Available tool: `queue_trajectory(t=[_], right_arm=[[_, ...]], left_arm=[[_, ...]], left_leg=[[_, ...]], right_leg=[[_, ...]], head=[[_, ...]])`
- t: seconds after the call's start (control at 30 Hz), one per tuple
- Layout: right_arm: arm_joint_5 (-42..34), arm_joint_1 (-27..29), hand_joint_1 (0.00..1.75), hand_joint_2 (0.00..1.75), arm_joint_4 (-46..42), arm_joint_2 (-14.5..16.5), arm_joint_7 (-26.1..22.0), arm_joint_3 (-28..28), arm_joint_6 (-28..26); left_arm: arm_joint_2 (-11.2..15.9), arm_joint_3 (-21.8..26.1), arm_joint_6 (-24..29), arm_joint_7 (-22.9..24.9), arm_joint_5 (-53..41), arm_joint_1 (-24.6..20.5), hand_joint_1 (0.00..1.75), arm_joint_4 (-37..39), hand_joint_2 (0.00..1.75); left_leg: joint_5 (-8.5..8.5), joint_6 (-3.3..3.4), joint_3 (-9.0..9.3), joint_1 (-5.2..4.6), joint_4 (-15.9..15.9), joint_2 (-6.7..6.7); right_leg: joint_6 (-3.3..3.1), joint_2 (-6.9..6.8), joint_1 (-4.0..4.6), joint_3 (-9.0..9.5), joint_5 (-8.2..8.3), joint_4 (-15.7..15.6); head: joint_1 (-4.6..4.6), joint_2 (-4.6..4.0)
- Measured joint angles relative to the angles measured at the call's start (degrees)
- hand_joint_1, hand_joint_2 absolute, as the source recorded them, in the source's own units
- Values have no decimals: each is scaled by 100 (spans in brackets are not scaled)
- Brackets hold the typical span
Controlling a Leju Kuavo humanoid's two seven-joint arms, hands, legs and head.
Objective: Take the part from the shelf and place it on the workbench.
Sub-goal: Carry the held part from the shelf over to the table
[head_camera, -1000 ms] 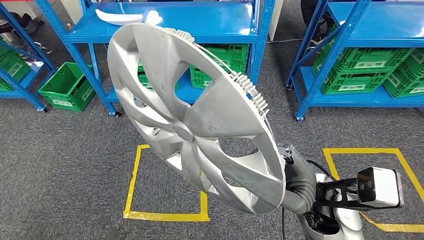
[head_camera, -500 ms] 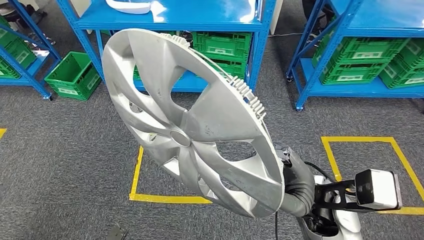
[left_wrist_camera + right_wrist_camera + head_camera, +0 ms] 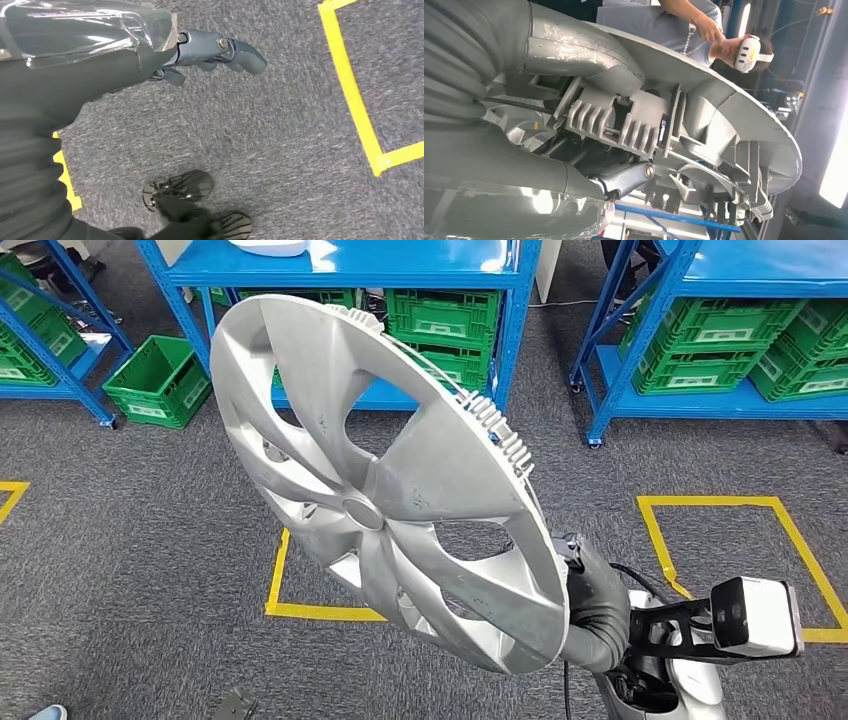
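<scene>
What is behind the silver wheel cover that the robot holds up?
The wheel cover hides grey carpet, part of a yellow floor square and the blue shelf's green crates. The right hand grips its back rim.

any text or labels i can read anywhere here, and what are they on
None can be read.
The green crates on the blue shelves carry white labels, too small and blurred to read.
The wheel cover held by the right hand shows no lettering or brand.
</scene>
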Motion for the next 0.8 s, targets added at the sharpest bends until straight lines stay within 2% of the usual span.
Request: queue_trajectory(t=[0.03,0.1,0.13,0.17,0.23,0.27,0.3,0.33,0.37,0.4,0.43,0.47,0.5,0.53,0.6,0.63,0.67,0.73,0.77,0.8], right_arm=[[-8,-4,175,175,0,-4,-4,3,1],[-32,-2,175,175,2,-17,-19,12,1],[-49,-1,175,175,4,-27,-27,19,1],[-63,1,175,175,8,-38,-33,27,1],[-88,-3,175,175,25,-57,-40,49,0],[-97,-2,175,175,40,-63,-40,63,0],[-105,-2,175,175,59,-68,-40,78,1],[-111,-2,175,175,80,-74,-40,97,1],[-115,-2,175,175,99,-79,-39,117,2],[-117,-4,175,175,116,-83,-39,137,2],[-119,-10,175,175,128,-86,-39,156,5],[-121,-20,175,175,135,-89,-39,173,9],[-124,-31,175,175,143,-93,-39,189,13],[-129,-42,175,175,152,-98,-39,204,17],[-141,-58,175,175,184,-106,-39,234,17],[-149,-69,175,175,204,-107,-39,251,17],[-161,-79,175,175,225,-104,-39,270,17],[-189,-96,175,175,268,-97,-39,307,17],[-199,-98,175,175,290,-94,-37,318,17],[-207,-99,175,175,313,-93,-32,326,17]], left_arm=[[1,-10,-1,1,1,-2,0,-4,175],[0,-18,-7,6,11,4,0,-9,175],[0,-27,-12,10,20,2,0,-15,175],[0,-39,-19,16,31,1,0,-23,175],[-1,-64,-33,28,50,-4,0,-36,175],[-1,-71,-38,34,63,-3,0,-38,175],[-2,-73,-40,37,76,-3,0,-38,175],[-2,-73,-41,39,89,-3,0,-38,175],[-2,-73,-41,40,97,-3,0,-38,175],[-2,-73,-40,41,103,-3,0,-38,175],[-7,-74,-39,42,111,-3,0,-38,175],[-11,-76,-35,43,122,-2,0,-38,175],[-15,-77,-30,43,135,-1,0,-38,175],[-19,-78,-25,44,147,1,0,-38,175],[-16,-78,-16,49,166,11,0,-38,175],[-14,-76,-14,52,173,17,0,-38,175],[-13,-75,-10,55,180,24,0,-38,175],[-8,-73,-5,58,193,28,0,-38,175],[-5,-73,-4,58,197,29,0,-38,175],[-2,-74,-4,59,201,29,0,-38,175]], left_leg=[[-37,50,52,-26,-130,-7],[68,175,-29,-48,-171,7],[139,241,-83,-49,-194,22],[223,302,-153,-48,-217,37],[374,375,-326,-73,-221,48],[442,388,-416,-95,-215,49],[509,398,-507,-119,-205,51],[573,404,-600,-144,-190,51],[631,405,-691,-165,-172,50],[686,403,-777,-182,-146,46],[733,393,-853,-196,-117,40],[780,376,-914,-207,-89,38],[837,353,-960,-208,-77,39],[895,325,-997,-203,-74,42],[983,264,-1057,-193,-87,36],[903,230,-1104,-187,-35,26],[712,187,-1165,-174,110,17],[114,90,-1328,-107,743,14],[-116,42,-1398,-69,1138,16],[-215,2,-1427,-35,1457,18]], right_leg=[[46,-5,0,-15,58,-16],[120,-9,-14,-58,117,-39],[111,-5,-14,-119,23,43],[73,1,-12,-206,-171,235],[-20,12,-9,-429,-715,945],[-25,15,-8,-508,-904,1334],[4,17,-8,-527,-975,1624],[52,18,-5,-447,-929,1736],[94,18,1,-269,-812,1630],[108,18,17,3,-696,1330],[75,16,45,344,-655,889],[25,12,73,664,-692,414],[-24,10,105,883,-747,61],[-61,9,132,1000,-797,-160],[-101,3,121,944,-726,-245],[-140,-5,95,892,-663,-256],[-178,-15,63,830,-588,-267],[-216,-28,38,696,-451,-262],[-208,-33,35,616,-390,-245],[-194,-37,29,527,-335,-218]], head=[[3,0],[9,0],[13,0],[18,0],[22,0],[22,0],[21,0],[22,0],[21,0],[21,0],[20,0],[16,0],[16,0],[21,0],[34,0],[36,0],[26,0],[12,0],[6,0],[8,0]])
